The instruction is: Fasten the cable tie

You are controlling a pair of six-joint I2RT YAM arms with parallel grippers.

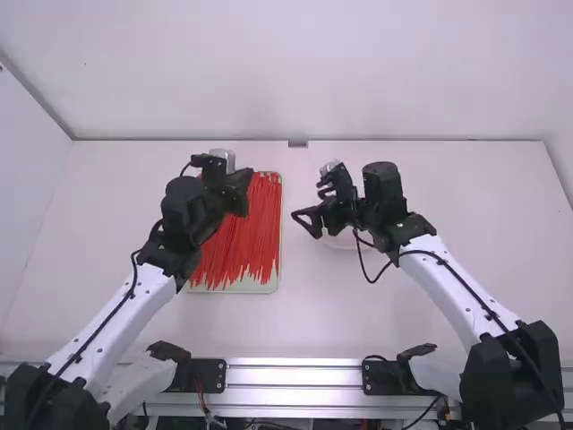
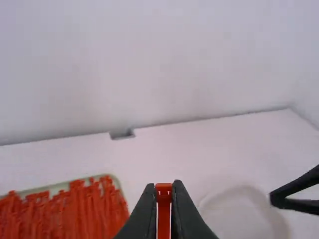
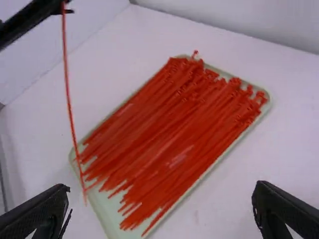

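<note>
Jaws of my left gripper (image 2: 163, 189) clench one red cable tie (image 3: 67, 99) by its head, strap dangling over the tray's (image 3: 259, 112) right edge; my right gripper (image 1: 318, 201) gapes, empty, beside its right edge.

— What surrounds the white worktop (image 1: 466, 188)?
— A white back wall (image 1: 286, 63) at twelve o'clock; a white side wall (image 1: 27, 179) at nine; a grey tab (image 1: 297, 143) at the far edge; an aluminium rail (image 1: 295, 372) at six; soft, even light.
</note>
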